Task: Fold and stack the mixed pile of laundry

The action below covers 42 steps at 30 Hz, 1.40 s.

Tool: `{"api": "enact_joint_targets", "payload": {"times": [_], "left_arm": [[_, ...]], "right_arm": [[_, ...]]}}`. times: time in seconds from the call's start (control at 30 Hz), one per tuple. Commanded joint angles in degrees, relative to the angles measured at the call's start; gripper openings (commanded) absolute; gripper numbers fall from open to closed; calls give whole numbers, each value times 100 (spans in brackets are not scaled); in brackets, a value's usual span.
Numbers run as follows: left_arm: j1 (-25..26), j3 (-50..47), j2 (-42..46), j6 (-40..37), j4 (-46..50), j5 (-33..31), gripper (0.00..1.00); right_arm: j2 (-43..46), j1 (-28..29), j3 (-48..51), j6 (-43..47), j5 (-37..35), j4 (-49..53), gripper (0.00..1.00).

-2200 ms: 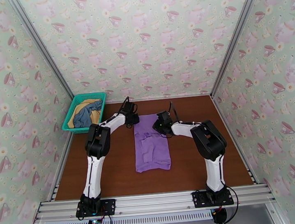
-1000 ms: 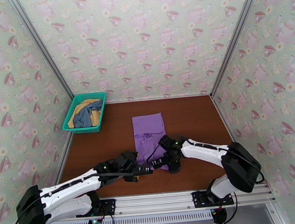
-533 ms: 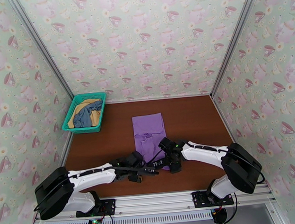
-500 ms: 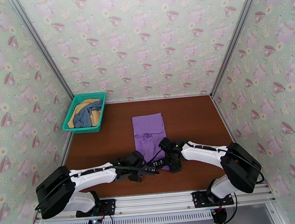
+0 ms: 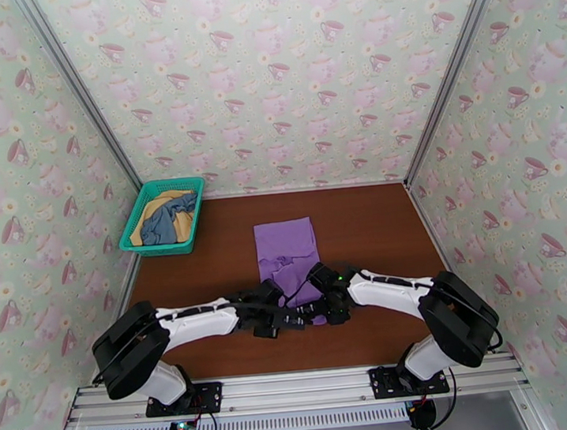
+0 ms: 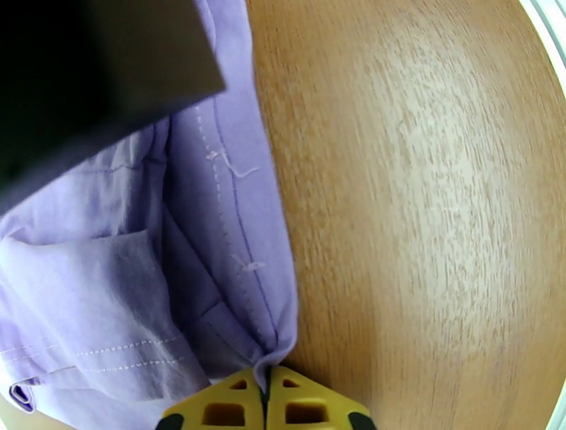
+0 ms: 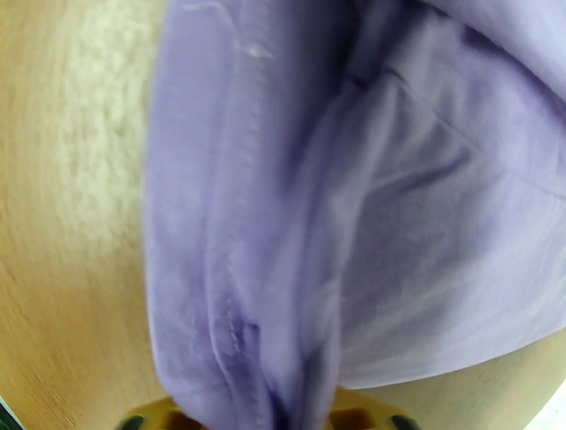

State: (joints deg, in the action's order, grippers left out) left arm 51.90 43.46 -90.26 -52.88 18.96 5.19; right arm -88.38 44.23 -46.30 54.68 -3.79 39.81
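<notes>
Item: lilac shirt (image 5: 286,247), long strip on the table (image 5: 372,228). My left gripper (image 6: 265,387) and right gripper (image 7: 283,414), open a second ago, now clamp its near hem corners. The halving fold can likely begin.

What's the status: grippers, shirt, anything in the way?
Left gripper shut on lilac shirt, near edge. Right gripper shut on the same edge. Far end flat on table. Nothing in the way.

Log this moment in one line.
left gripper: shut on lilac shirt | right gripper: shut on lilac shirt | grey-blue garment, mustard garment: in teal basket
</notes>
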Motion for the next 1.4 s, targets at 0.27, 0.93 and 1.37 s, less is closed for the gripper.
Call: {"api": "enact_joint_targets", "payload": {"times": [0.27, 0.93, 1.37], "left_arm": [[-305, 426, 501, 390, 693, -914, 0], [-2369, 3866, -1710, -763, 257, -585, 0], [-2724, 5251, -3485, -1053, -793, -614, 0]], "right_arm": [[1201, -398, 1, 86, 1514, -1067, 0], [-1424, -1753, -3021, -1200, -142, -2805, 0], [-3383, -1996, -4486, -2311, -790, -2662, 0]]}}
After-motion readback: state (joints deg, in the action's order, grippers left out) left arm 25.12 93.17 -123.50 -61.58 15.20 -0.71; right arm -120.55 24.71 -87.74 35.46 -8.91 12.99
